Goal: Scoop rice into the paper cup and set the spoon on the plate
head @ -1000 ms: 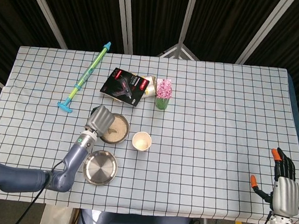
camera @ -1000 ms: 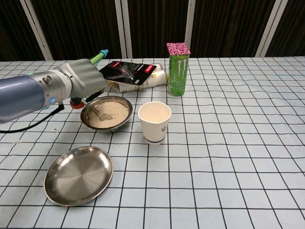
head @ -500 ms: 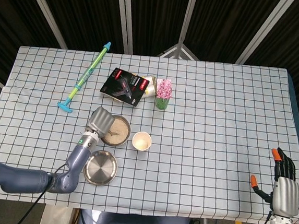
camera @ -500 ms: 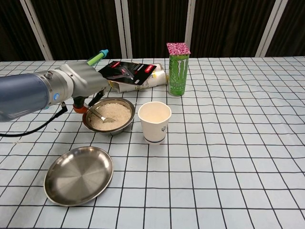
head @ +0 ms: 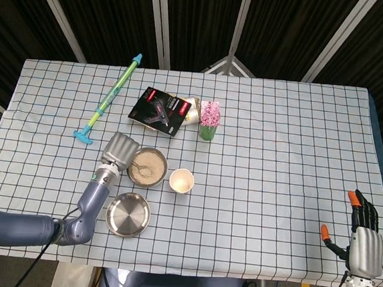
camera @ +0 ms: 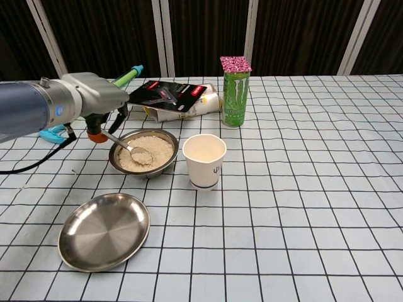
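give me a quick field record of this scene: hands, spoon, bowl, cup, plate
left hand: holds the spoon by its handle
spoon: its head is in the rice bowl, loaded with rice
paper cup: upright, right of the bowl
plate: bare, in front of the bowl
right hand: fingers apart, holds nothing, at the table's near right corner

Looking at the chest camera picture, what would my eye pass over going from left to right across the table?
The robot's grey left hand holding a metal spoon, the steel bowl of rice, the white paper cup, then the tall green drink can.
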